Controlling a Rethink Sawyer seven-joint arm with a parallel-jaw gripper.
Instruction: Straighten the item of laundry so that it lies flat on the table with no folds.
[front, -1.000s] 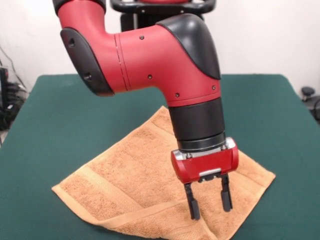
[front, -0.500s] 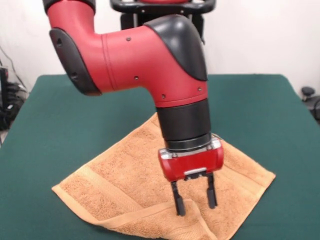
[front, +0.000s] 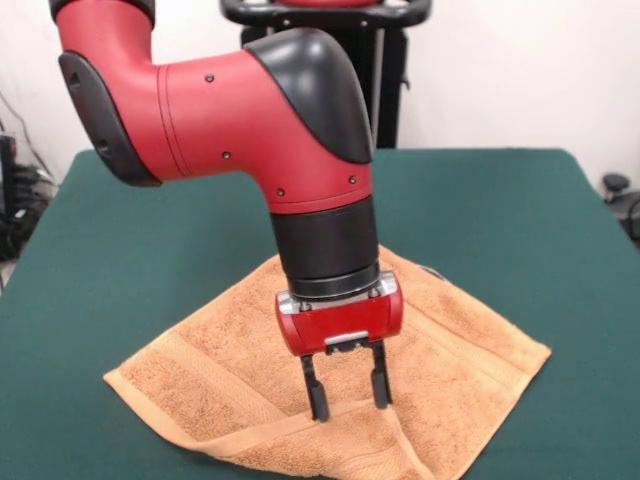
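An orange-tan towel (front: 210, 365), the item of laundry, lies on the dark green table (front: 130, 230) near its front edge. Its near corner is folded over, making a raised flap (front: 340, 445) with a hemmed band across it. My gripper (front: 349, 395) hangs at a tilt over the towel, just behind that folded band. Its two black fingers (front: 317, 392) stand apart, open, with nothing between them, and their tips reach down to the cloth or just above it. The arm hides the middle of the towel's far part.
Green tabletop stretches to the left, right and behind the towel. A black stand (front: 390, 70) rises behind the table's far edge. Cables and dark objects (front: 620, 195) lie off the table at both sides.
The arm and gripper have moved steadily to the left across the towel, staying at about the same height. The fingers stayed open. The towel has not shifted.
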